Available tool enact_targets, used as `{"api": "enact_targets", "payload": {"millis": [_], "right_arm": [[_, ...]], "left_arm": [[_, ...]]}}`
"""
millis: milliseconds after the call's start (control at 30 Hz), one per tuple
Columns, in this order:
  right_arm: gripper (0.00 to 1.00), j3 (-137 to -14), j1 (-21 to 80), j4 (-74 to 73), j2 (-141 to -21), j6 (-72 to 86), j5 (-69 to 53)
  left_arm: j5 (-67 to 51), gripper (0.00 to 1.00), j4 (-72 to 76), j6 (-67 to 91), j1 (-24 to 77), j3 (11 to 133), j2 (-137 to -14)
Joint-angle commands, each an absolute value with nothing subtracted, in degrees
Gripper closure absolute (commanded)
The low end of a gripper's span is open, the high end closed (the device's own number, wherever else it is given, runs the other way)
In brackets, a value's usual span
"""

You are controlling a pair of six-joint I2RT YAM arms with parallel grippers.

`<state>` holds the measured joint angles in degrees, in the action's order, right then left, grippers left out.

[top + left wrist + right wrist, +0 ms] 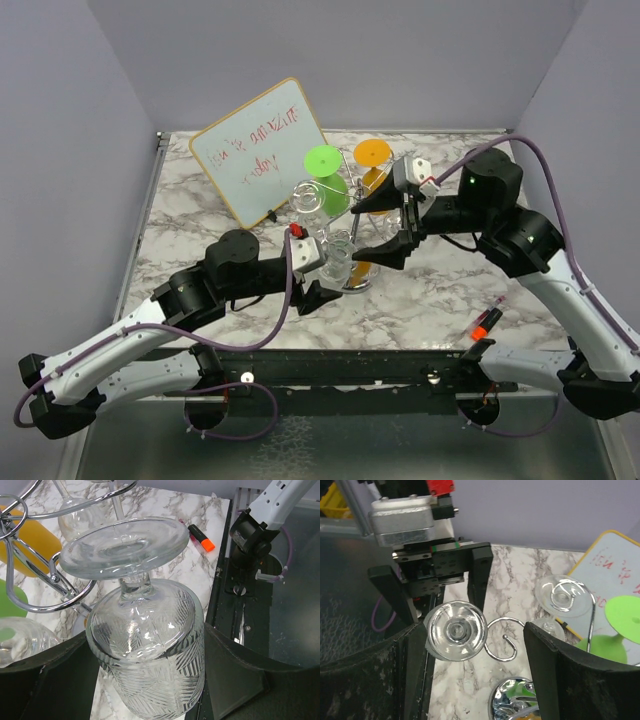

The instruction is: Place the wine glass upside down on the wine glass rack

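wine glass (150, 650) inverted at wine glass rack (511, 696) | whiteboard (258, 150) behind-left | marker (487, 322) front-right

1 overhead, 2 wrists, sharing rack (355, 280)

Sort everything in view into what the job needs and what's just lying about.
Job: wine glass, gripped in the left tool; wine glass rack; right tool, open.
Lying about: whiteboard; orange highlighter; green glass; orange glass.
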<state>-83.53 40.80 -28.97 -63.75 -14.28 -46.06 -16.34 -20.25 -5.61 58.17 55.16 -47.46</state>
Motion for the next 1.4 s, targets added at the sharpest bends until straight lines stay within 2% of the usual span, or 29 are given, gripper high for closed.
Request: {"api": "enact_targets", "payload": {"millis": [0, 133, 400, 633, 867, 1033, 1100, 1267, 1367], "right_arm": [[0.16, -84.99, 43.48, -35.49, -66.13, -19.90, -52.71], [0.15, -86.19, 47.76, -37.99, -68.22, -21.14, -50.59], [0.16, -88.87, 49.20, -42.45, -71.57, -21.03, -50.01], [0.33, -89.62, 49.61, -42.29, -71.72, -19.47, -51.09], [0.26, -87.96, 49.72, -39.41, -71.14, -17.73, -51.51], [0.25, -87.80, 50.17, -39.76, -72.13, -18.01, -51.01], [0.30, -87.47, 50.47, -38.82, -72.16, -17.66, -50.89], [0.51, -86.30, 50.71, -35.58, -71.04, -15.99, -50.84], [0.65, -85.88, 50.71, -34.56, -70.52, -15.07, -50.94]], "left_arm": [[-19.58, 0.81, -14.92, -7.33, 58.10, 54.98, -46.14], [-20.92, 0.81, -14.47, -9.32, 58.10, 55.11, -45.91], [-22.34, 0.82, -15.46, -13.73, 58.14, 54.63, -44.43], [-21.35, 0.83, -15.68, -14.58, 58.10, 54.40, -44.01], [-21.23, 0.83, -15.91, -13.45, 58.12, 54.49, -44.54], [-21.37, 0.83, -15.99, -12.94, 58.10, 54.67, -44.54], [-21.40, 0.83, -16.16, -12.84, 58.10, 54.75, -44.77], [-21.38, 0.83, -16.93, -12.39, 58.12, 55.10, -45.32], [-21.36, 0.77, -16.90, -11.34, 58.10, 55.05, -45.58]]}}
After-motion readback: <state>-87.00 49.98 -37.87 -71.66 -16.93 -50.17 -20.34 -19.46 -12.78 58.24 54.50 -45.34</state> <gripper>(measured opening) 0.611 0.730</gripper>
